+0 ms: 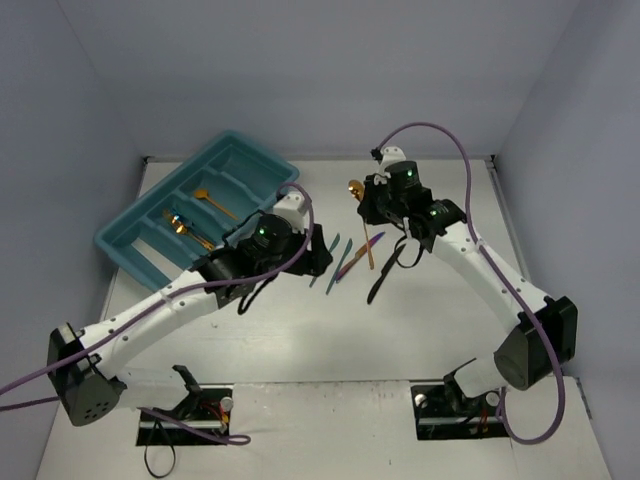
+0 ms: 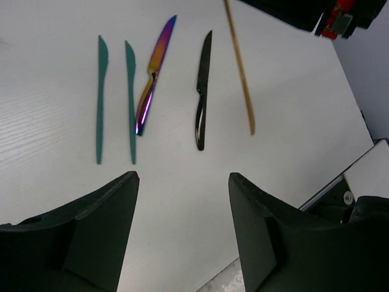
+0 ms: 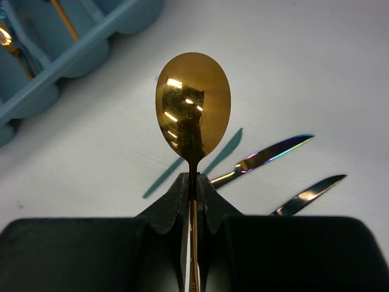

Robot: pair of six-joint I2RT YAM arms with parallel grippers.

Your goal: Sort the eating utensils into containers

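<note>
**A:** Where's the spoon?
**B:** Your right claw (image 3: 193,188) is clamped tight on the gold spoon (image 3: 193,106) at the neck, with the bowl just ahead of the fingertips. It looks stiff, light and slick, so it may swivel in that thin pinch. The tray (image 3: 73,68) is ahead-left.
**A:** Left side?
**B:** Your left claw (image 2: 182,179) gapes, holding nothing. The black knife (image 2: 202,91) lies on the counter (image 2: 48,188) just ahead. Grab it mid-handle.
</note>
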